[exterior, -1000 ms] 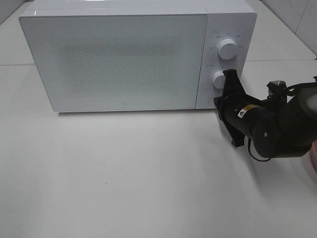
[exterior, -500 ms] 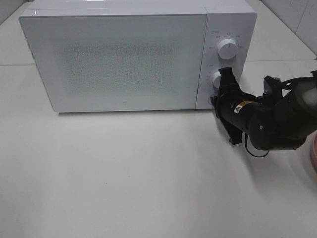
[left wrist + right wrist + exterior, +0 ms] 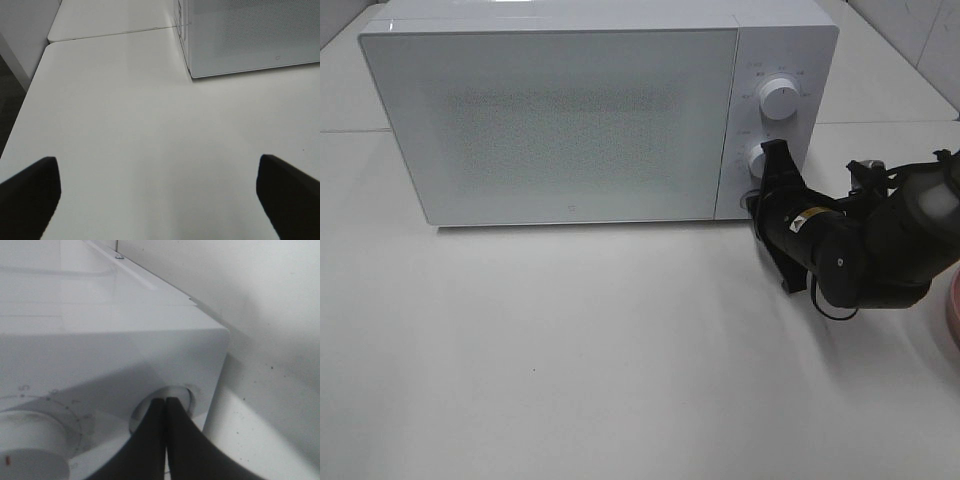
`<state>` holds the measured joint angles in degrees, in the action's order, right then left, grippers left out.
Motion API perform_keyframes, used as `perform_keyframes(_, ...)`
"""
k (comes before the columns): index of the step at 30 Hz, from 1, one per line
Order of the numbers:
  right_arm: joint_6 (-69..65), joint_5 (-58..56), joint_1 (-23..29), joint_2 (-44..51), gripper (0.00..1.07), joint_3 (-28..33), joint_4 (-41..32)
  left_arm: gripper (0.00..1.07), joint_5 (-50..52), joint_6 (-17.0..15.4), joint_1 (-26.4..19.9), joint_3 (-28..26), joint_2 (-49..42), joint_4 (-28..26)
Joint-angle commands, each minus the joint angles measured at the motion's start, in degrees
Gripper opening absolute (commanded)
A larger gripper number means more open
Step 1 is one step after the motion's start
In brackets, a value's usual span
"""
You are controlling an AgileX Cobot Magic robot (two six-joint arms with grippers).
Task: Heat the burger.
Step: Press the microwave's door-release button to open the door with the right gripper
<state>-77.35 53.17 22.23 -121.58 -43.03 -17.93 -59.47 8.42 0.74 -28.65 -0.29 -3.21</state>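
exterior high: white microwave stands on the white table, door shut. the right gripper sits at the microwave's control panel, just under the lower knob; the upper knob is clear of it. an edge of a pink plate shows well right of the microwave.
left wrist: the left gripper hangs over bare table near the microwave's front left corner, claw spread wide, holding nothing.
right wrist: claw pressed closed, empty, tips at the round button beside the lower knob.
the burger shows in no view.
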Motion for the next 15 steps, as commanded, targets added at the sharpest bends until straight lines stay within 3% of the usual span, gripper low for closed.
perform_keyframes(1, -0.11, 5.9, -0.17, 0.23, 0.0, -0.8, 0.52, 1.01, 0.17, -0.23, 0.34, 0.11, -0.92, -0.11)
perform_keyframes(15, -0.4, 6.7, -0.17, 0.23, 0.0, -2.12, 1.89, 1.01, 0.17, -0.23, 0.34, 0.11, -0.92, -0.11)
